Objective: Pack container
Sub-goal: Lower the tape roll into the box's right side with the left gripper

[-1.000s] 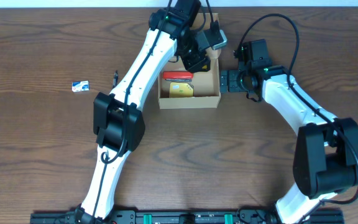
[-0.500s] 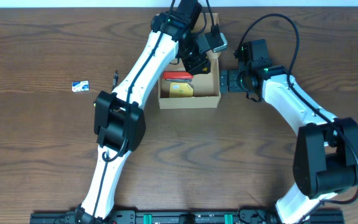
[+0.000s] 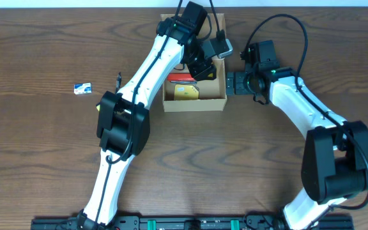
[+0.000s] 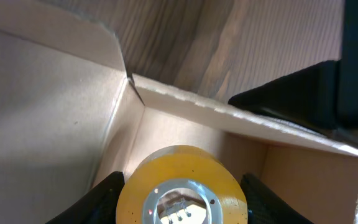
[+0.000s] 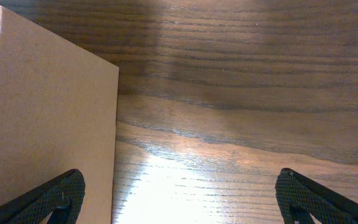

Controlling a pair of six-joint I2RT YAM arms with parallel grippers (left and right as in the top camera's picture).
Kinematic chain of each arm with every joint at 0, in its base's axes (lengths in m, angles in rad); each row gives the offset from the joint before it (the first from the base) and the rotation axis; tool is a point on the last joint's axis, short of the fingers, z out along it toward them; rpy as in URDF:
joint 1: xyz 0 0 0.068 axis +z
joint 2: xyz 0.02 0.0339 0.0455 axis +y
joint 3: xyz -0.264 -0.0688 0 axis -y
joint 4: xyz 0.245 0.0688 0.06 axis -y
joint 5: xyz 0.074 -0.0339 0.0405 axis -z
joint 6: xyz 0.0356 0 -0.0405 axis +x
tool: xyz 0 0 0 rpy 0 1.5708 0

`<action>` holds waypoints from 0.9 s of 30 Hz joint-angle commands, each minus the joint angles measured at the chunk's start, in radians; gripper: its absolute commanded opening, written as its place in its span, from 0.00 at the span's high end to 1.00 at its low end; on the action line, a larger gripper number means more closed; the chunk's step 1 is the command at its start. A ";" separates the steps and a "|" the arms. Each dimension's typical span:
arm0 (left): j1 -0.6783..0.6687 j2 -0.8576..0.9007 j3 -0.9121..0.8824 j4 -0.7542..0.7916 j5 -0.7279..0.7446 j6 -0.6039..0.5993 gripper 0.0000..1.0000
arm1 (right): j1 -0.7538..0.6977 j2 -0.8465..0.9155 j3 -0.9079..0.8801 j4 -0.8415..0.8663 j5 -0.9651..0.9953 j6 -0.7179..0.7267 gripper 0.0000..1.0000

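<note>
The container (image 3: 193, 105) is an open tan cardboard box at the table's far centre, with its flap lid standing behind. My left gripper (image 3: 201, 62) hangs over the box's back right corner, shut on a yellow tape roll (image 4: 182, 180) with a grey core. Black fingers (image 4: 101, 200) press on either side of the roll, just above the box's inner walls (image 4: 48, 106). A red item (image 3: 181, 78) and a yellow item (image 3: 185, 93) lie inside. My right gripper (image 3: 232, 83) stands open just outside the box's right wall (image 5: 48, 124), its fingertips (image 5: 58, 196) wide apart over bare wood.
A small blue-and-white item (image 3: 82, 88) and a tiny dark item (image 3: 118, 79) lie on the table to the left of the box. The left arm stretches diagonally across the table's left half. The right arm curves round the right side.
The left wrist has shifted slightly over the box's back corner, still holding the roll. The right arm has not moved.
</note>
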 commanded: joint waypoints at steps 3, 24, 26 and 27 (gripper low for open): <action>-0.005 0.015 -0.013 0.020 0.067 0.011 0.95 | -0.005 0.000 0.000 -0.001 -0.003 0.010 0.01; -0.010 0.015 -0.051 0.123 0.081 -0.069 0.74 | -0.005 0.000 0.000 -0.001 -0.003 0.010 0.01; -0.010 0.015 -0.051 0.124 0.081 -0.069 0.71 | -0.005 0.000 0.000 -0.001 -0.003 0.010 0.01; -0.010 0.015 -0.051 0.124 0.080 -0.076 0.70 | -0.005 0.000 0.000 -0.001 -0.003 0.010 0.01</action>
